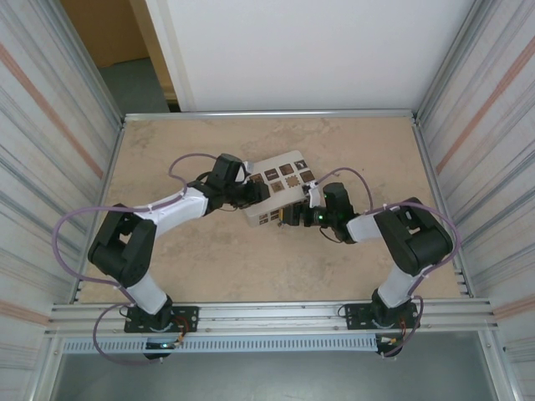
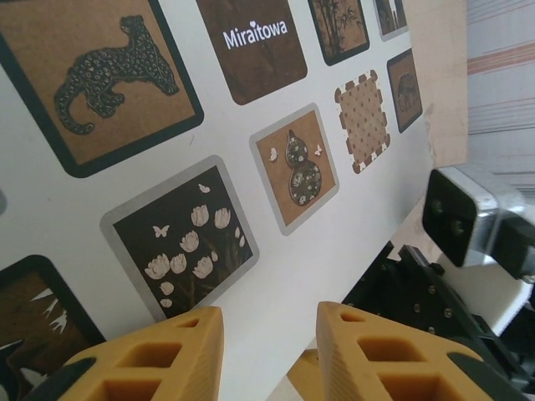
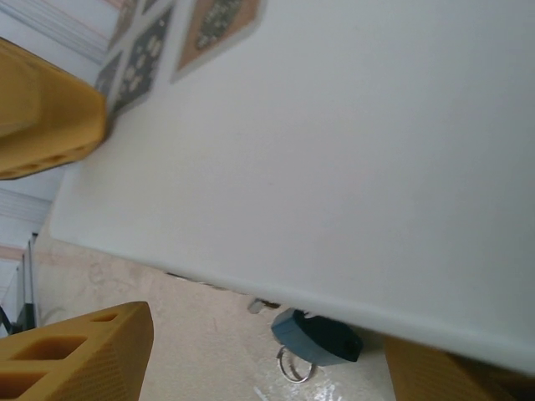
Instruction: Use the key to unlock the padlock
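1. Top external view: my left gripper meets the left side of the picture-printed box, fingers narrowly parted; whether they pinch it, I cannot tell.
2. My right gripper gapes around the box's lower edge, grasping nothing.
3. Probable padlock, blue with a metal ring, hangs at the box's front side below that edge, shackle hidden. I judge this the approach stage; next, grip there with my right gripper.
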Robot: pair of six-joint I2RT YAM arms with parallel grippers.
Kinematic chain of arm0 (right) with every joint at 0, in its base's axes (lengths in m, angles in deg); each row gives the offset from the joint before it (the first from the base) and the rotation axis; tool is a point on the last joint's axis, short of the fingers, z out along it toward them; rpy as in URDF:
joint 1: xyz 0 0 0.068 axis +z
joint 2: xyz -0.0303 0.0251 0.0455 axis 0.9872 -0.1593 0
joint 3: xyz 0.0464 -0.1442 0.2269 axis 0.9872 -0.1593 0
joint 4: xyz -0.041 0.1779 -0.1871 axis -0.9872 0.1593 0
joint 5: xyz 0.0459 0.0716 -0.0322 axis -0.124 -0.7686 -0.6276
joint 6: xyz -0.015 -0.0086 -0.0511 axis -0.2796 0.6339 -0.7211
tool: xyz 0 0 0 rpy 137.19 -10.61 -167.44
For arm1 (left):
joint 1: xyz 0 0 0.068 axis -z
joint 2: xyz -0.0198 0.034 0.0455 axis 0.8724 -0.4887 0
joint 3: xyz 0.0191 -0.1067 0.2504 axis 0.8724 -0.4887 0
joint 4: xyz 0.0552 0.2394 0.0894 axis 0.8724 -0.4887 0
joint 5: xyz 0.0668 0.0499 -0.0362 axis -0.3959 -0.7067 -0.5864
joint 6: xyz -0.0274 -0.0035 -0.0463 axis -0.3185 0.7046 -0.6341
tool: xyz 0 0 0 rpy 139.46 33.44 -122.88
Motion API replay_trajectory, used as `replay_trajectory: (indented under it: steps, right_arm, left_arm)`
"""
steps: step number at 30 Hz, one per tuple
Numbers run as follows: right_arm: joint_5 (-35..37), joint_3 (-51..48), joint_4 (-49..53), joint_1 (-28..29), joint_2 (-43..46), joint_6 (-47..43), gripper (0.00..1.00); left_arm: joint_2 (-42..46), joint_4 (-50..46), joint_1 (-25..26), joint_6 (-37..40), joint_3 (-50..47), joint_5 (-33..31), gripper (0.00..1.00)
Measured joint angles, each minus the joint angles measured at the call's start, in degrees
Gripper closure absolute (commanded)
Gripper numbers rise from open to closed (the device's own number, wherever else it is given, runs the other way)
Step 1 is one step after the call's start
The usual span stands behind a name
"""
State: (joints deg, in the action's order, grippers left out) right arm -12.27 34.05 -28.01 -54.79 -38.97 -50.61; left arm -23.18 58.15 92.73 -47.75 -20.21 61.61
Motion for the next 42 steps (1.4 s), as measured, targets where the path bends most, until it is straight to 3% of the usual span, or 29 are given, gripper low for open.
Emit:
replay_trajectory:
  steps: [5,15,33,42]
  right_arm:
    - [-0.57,0.09,-2.23,0.15,-1.66,0.00,0.32]
    - [-4.74,0.61,-6.14,0.22,-3.87,-0.02,0.48]
    - [-6.03,-0.17,-6.19,-0.57,-3.80,-1.46,0.61]
    - [-5.57,-0.37,-5.75,-0.68,-3.63,-2.36,0.73]
  left_arm:
    - [-0.04,0.09,-0.02,-0.13,0.00,0.04,0.67]
    - [-0.04,0.42,-0.11,-0.55,-0.22,0.04,0.67]
    - [-0.04,1.81,-0.17,-1.01,-0.90,0.46,0.68]
    - [-0.04,2.29,-0.17,-1.01,-1.09,0.48,0.68]
